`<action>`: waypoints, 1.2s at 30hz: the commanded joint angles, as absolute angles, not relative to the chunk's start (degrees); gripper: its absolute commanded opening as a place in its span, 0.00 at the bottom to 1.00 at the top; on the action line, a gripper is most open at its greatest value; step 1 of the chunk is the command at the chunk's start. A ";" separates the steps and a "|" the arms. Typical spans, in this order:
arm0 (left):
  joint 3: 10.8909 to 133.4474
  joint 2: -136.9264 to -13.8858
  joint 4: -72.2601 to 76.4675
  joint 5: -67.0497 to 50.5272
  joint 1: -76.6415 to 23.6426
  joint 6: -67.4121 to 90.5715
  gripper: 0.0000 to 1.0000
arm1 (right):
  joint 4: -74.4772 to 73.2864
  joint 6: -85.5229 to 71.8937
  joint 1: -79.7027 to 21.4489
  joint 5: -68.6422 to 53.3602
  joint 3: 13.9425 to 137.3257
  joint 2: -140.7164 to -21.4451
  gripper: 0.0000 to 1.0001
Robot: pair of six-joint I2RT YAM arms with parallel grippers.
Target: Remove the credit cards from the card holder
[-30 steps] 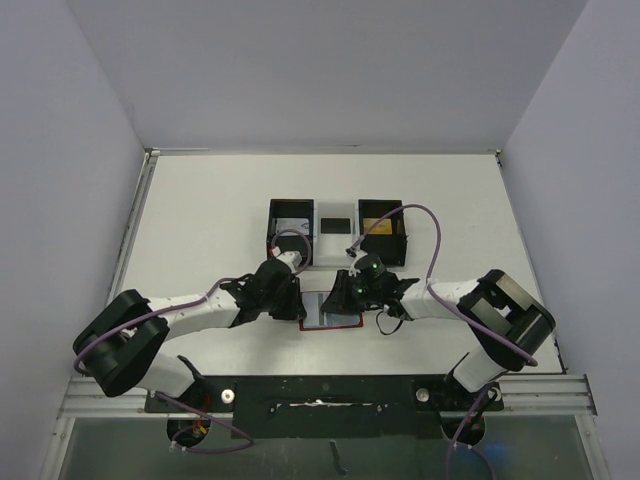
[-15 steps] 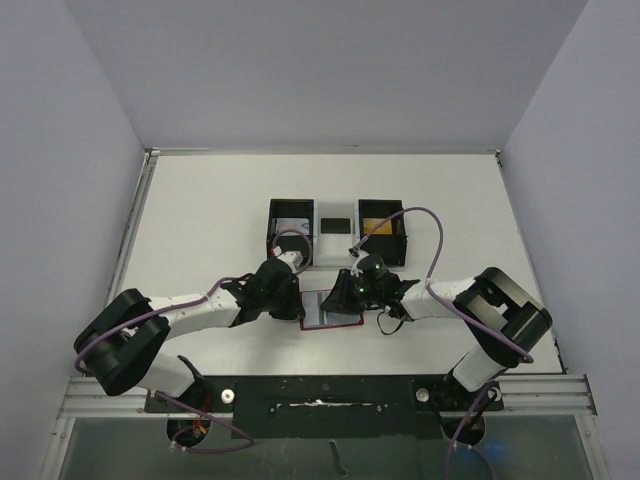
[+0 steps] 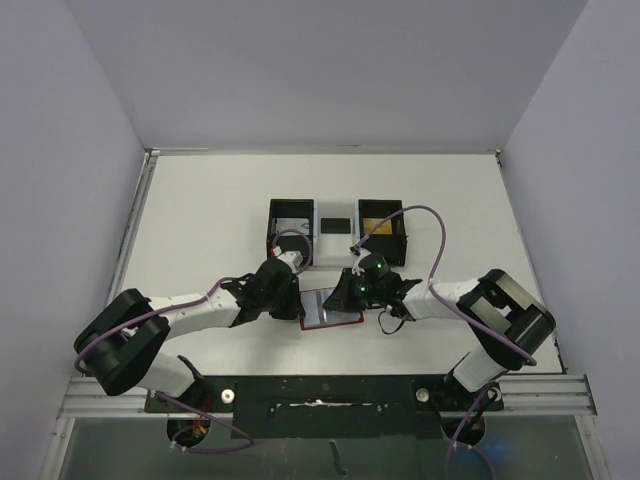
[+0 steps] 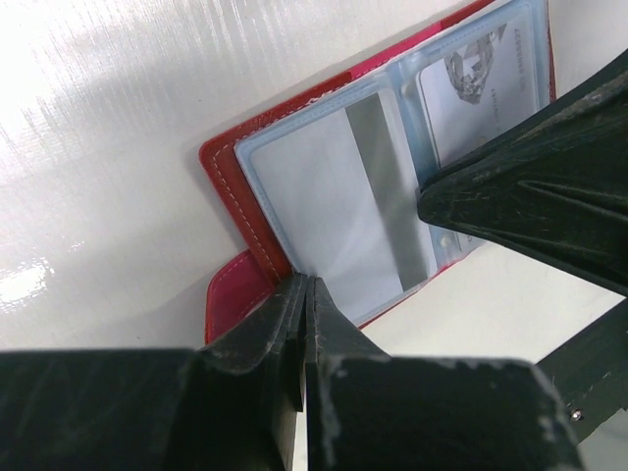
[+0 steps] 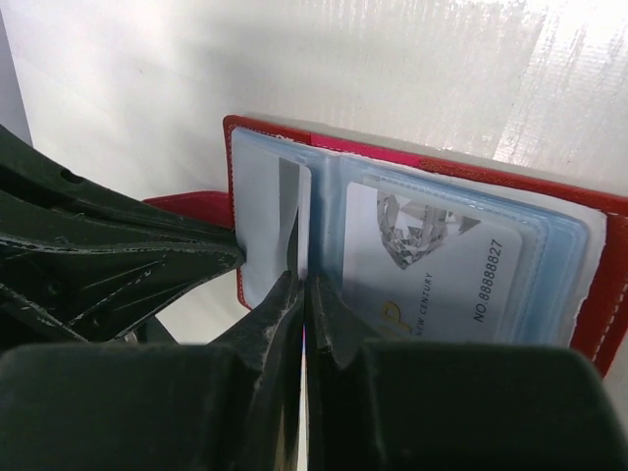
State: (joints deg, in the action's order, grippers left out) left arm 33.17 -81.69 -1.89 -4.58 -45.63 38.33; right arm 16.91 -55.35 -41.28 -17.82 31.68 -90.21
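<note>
1. The red card holder [image 3: 330, 310] lies open on the white bench [image 3: 200, 220], near the front middle. It is between the two arms and just in front of a three-part tray [image 3: 336, 211].
2. Its pale blue clear sleeves [image 4: 334, 196] face up, with the red cover showing as a border round them. A small red tab [image 4: 235, 294] sticks out on the left arm's side.
3. A white printed card [image 5: 432, 275], with a diamond picture and a number, sits inside a sleeve on the half nearer the right arm.
4. The left gripper [image 4: 306, 285] has its jaws pressed together, nipping the corner of the sleeves beside the tab.
5. The right gripper [image 5: 302, 280] has its jaws closed as well, at the fold in the middle. The edge of a thin sleeve leaf stands up between the tips.
6. The two grippers face each other closely over the holder.
7. In the tray, a pale card [image 3: 291, 226] lies in the left part, a black card [image 3: 336, 226] in the middle and a gold card [image 3: 380, 220] in the right.
</note>
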 commanded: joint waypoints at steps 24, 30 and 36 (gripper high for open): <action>35.15 -80.51 -1.66 -3.79 -45.62 37.15 0.00 | 10.67 -52.31 -42.99 -14.05 37.74 -93.34 0.27; 35.00 -80.43 -1.27 -3.83 -45.57 37.09 0.00 | 14.85 -51.97 -43.68 -15.92 37.11 -92.17 0.12; 35.20 -79.77 -1.58 -2.87 -45.60 37.17 0.00 | 18.28 -53.01 -43.09 -17.70 35.38 -90.03 0.00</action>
State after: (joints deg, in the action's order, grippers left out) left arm 33.17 -81.43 -2.17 -3.73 -45.65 38.24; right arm 12.67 -52.62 -42.76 -15.03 36.14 -92.84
